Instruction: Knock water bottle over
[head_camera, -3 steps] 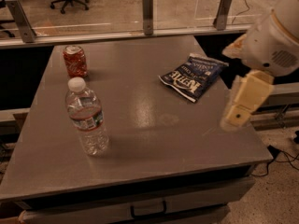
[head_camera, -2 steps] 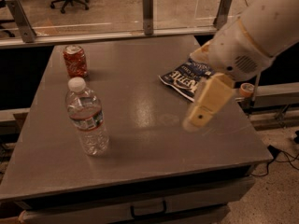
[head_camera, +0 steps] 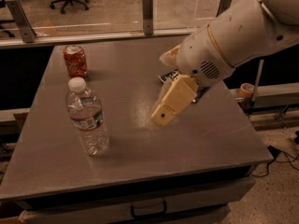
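Standing upright on the table [head_camera: 210, 143] with its cap on, the water bottle [head_camera: 87, 118] is untouched. Behind the bottle, a little apart, sits a red soda can [head_camera: 75, 61]. To the bottle's right the gripper [head_camera: 164, 115] hangs low over the table, jaws wide open and holding nothing. A second ago it was much farther to the bottle's right, so the sideways knock looks close, with contact not yet made
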{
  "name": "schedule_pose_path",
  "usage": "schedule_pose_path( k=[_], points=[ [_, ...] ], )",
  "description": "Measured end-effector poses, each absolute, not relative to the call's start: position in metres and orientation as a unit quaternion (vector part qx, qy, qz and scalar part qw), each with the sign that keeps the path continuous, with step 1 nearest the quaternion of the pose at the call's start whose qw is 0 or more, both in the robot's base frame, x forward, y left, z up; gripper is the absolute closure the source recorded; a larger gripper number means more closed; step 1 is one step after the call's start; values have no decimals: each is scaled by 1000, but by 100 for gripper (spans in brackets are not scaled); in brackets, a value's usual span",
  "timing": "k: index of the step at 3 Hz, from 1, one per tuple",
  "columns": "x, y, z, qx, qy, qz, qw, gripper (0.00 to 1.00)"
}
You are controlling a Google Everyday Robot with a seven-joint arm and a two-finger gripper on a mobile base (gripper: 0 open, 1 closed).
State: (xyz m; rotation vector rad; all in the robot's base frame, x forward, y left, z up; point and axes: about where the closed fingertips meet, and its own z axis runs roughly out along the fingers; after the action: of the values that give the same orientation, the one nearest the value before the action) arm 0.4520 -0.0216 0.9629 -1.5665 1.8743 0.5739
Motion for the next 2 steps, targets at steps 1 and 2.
schedule_pose_path(
  k=[1,2],
  points=[
    [451,-17,962,-595,703,226,317,0],
    [453,14,945,-592,678,274,338,0]
  ],
)
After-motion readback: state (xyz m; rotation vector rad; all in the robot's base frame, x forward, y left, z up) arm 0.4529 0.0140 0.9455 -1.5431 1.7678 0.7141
